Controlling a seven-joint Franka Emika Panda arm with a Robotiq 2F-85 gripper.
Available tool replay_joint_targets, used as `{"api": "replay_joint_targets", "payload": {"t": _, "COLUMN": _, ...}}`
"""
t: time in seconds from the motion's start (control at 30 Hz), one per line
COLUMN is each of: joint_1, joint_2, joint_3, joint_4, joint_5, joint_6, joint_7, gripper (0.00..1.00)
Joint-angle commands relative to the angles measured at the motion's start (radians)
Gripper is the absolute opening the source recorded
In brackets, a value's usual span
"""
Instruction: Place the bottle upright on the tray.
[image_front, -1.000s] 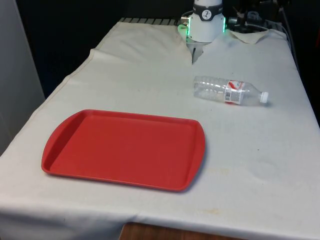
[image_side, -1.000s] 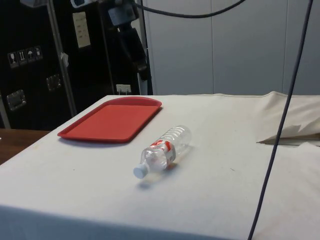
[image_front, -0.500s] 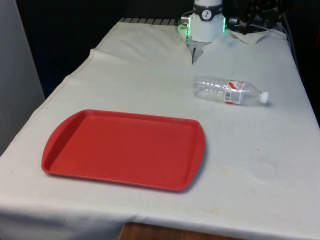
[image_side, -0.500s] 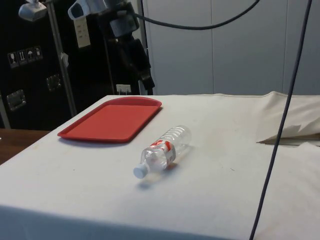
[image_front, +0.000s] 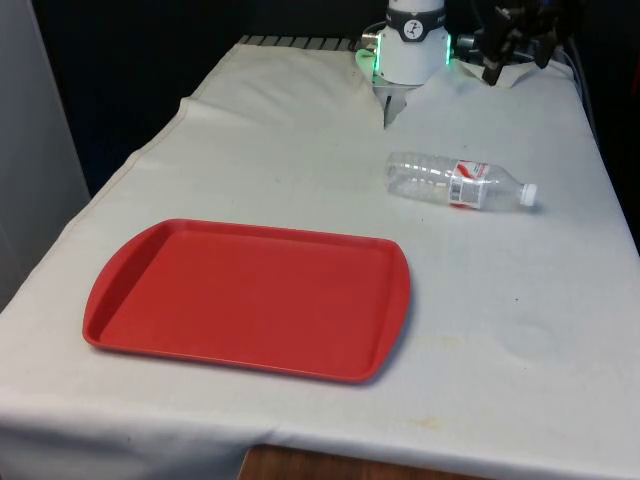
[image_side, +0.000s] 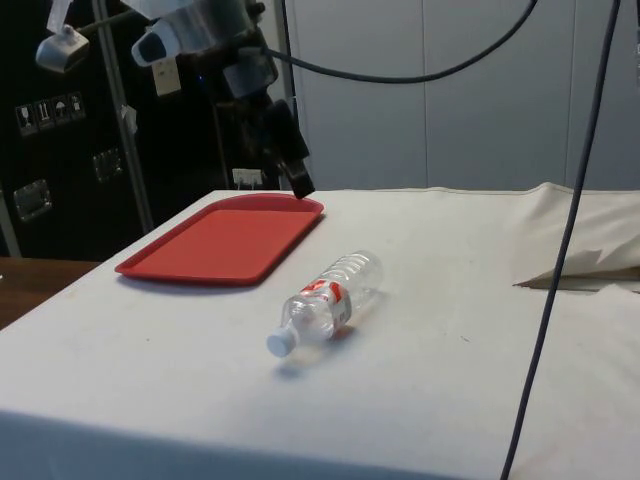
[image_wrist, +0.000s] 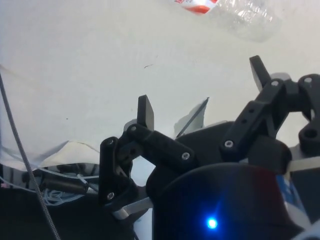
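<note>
Approach step: black two-finger hand (image_wrist: 202, 95) spread, empty, above counter (image_front: 300, 170). Clear plastic bottle (image_front: 457, 182) lies sideways, apart from red plastic tray (image_front: 245, 298). Next: descend, grasp bottle.

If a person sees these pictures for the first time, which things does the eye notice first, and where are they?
The big red tray draws the eye first, lying empty near the table's front edge. Next comes the clear bottle, on its side on the white cloth, apart from the tray. The open gripper hangs above the table.

Bare cloth (image_front: 300, 170) surrounds bottle (image_front: 456, 182); tray (image_front: 250, 296) well apart
</note>
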Motion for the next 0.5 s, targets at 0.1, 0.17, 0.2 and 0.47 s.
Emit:
{"api": "replay_joint_targets", "payload": {"t": 0.1, "joint_1": 0.001, "joint_2": 0.007, "joint_3": 0.005, "joint_4": 0.000, "joint_5": -0.010, "joint_6": 0.001, "joint_7": -0.009, "gripper": 1.00}}
{"api": "replay_joint_targets", "payload": {"t": 0.17, "joint_1": 0.003, "joint_2": 0.011, "joint_3": 0.007, "joint_4": -0.003, "joint_5": -0.030, "joint_6": 0.007, "joint_7": -0.017, "gripper": 1.00}}
{"api": "replay_joint_targets", "payload": {"t": 0.2, "joint_1": 0.003, "joint_2": 0.012, "joint_3": 0.008, "joint_4": -0.002, "joint_5": -0.034, "joint_6": 0.005, "joint_7": -0.020, "gripper": 1.00}}
{"api": "replay_joint_targets", "payload": {"t": 0.47, "joint_1": 0.005, "joint_2": 0.018, "joint_3": 0.012, "joint_4": 0.004, "joint_5": -0.046, "joint_6": -0.004, "joint_7": -0.019, "gripper": 1.00}}
